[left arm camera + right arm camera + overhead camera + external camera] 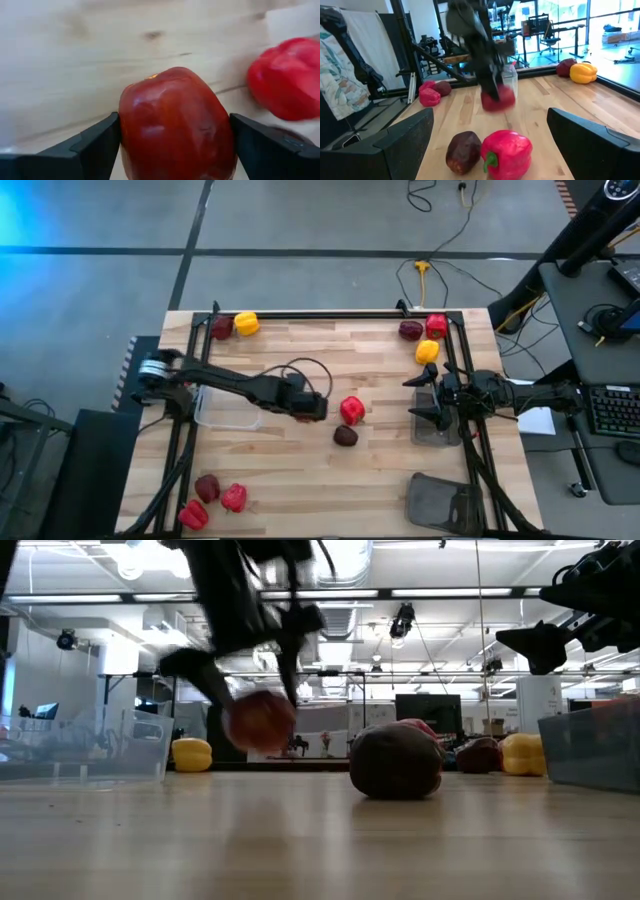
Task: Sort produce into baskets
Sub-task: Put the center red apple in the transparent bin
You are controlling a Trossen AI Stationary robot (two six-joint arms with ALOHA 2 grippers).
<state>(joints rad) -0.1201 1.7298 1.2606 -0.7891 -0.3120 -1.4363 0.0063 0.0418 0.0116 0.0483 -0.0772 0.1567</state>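
Note:
My left gripper (312, 408) is at mid-table, shut on a dark red pepper (175, 125), which it hides in the high view. The pepper shows in the low view (262, 720), above the table. A bright red pepper (352, 410) and a maroon one (345, 436) lie on the table just beyond it. A clear basket (228, 410) sits under the left arm. My right gripper (422, 398) is open and empty over the dark grey basket (440, 428). A third basket (445, 502) sits at the near right. My left gripper pinches the dark red pepper by its two opposite sides (125, 125) between its two fingers (95, 145). The fingers come from above, pointing down (205, 675). The pepper hangs between the fingertips, lifted clear of the table.
A maroon (221, 327) and a yellow pepper (246, 324) lie at the far left. A maroon (410, 330), a red (436, 326) and a yellow one (427, 351) lie at the far right. One maroon (207, 486) and two red ones (233, 498) lie at the near left.

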